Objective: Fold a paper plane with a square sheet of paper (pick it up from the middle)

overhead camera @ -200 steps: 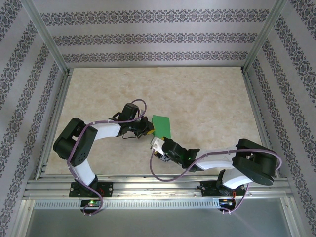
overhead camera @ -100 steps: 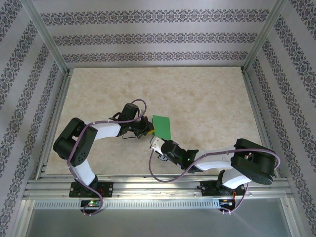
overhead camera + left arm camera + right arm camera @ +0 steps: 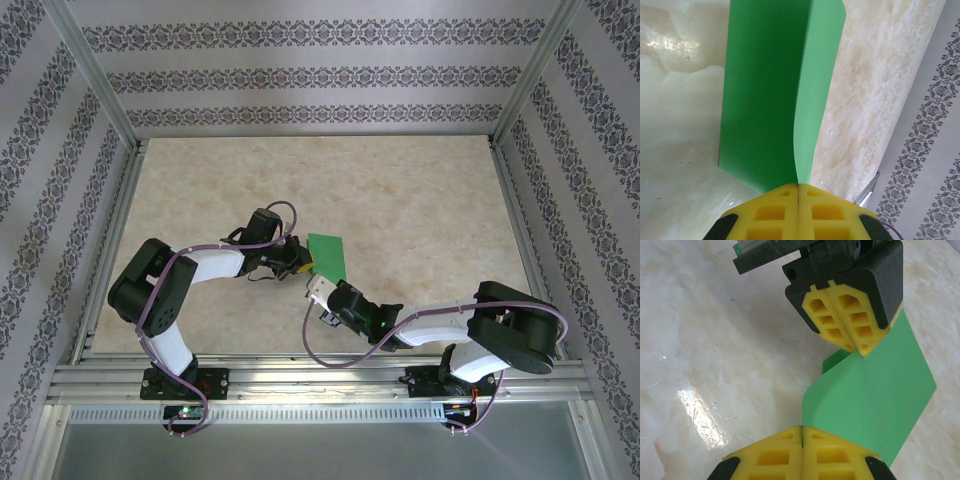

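The square sheet of paper (image 3: 328,256) is bright green and doubled over into a narrow rectangle, with no paper plane shape to it. It stands off the table in the middle. My left gripper (image 3: 308,265) is shut on its left edge; in the left wrist view two layers of the paper (image 3: 765,90) spread away from the closed yellow left gripper (image 3: 798,185). My right gripper (image 3: 802,427) is shut on the near corner of the paper (image 3: 875,400), which curves up to the left gripper (image 3: 860,351) across from it. From above, the right gripper (image 3: 322,283) sits just below the sheet.
The pale marble table (image 3: 420,200) lies open behind and to the right of the paper. Aluminium frame rails (image 3: 300,375) run along the near edge, and patterned walls close in the other sides.
My right gripper's jaws have closed at the paper's near corner, and it has edged slightly left. The left gripper and the paper have stayed put.
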`<state>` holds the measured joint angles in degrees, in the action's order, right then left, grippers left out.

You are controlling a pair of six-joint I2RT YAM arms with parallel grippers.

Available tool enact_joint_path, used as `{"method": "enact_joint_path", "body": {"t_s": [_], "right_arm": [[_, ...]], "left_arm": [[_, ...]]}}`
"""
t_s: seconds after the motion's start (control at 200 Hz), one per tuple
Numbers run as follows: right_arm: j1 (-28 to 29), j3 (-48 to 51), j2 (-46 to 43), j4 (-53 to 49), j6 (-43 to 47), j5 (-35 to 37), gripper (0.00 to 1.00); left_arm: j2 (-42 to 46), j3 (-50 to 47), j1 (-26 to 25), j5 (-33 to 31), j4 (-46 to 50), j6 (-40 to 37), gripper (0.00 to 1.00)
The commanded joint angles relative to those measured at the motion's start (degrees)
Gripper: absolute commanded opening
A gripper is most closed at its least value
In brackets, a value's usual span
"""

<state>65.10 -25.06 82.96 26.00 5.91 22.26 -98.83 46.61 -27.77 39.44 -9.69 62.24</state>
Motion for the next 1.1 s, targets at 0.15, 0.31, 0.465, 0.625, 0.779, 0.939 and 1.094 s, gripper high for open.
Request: {"method": "enact_joint_path", "body": {"t_s": [0.15,0.31,0.465,0.625,0.779,0.939,1.094], "right_arm": [[-3.33,0.21,-3.43,-0.94,-8.20,-10.11,0.00],[-8.57,-0.82,-4.65,-2.47,-15.43,-25.70,0.00],[-11.41,-2.17,-3.46,-2.10,-19.90,-35.27,0.00],[-13.63,-4.97,-1.35,-4.51,-24.57,-40.98,0.00],[-15.54,-5.59,1.71,-2.45,-27.91,-43.96,0.00],[-17.49,-6.04,4.23,-1.38,-30.65,-47.78,0.00],[-19.09,-6.84,6.65,-1.40,-33.14,-51.30,0.00]], "left_arm": [[6.40,0.21,0.57,-6.58,10.01,-3.97,0.27],[11.74,3.26,1.93,-14.01,19.23,-9.78,0.33],[7.71,10.24,2.01,-9.54,19.72,-14.49,0.31],[-1.71,17.46,1.76,-1.69,18.70,-16.50,0.20],[-9.50,21.49,1.23,0.74,18.96,-17.81,0.14],[-14.62,23.47,0.69,1.86,20.92,-20.48,0.14],[-17.27,21.98,0.68,1.36,19.01,-20.21,0.13]]}}
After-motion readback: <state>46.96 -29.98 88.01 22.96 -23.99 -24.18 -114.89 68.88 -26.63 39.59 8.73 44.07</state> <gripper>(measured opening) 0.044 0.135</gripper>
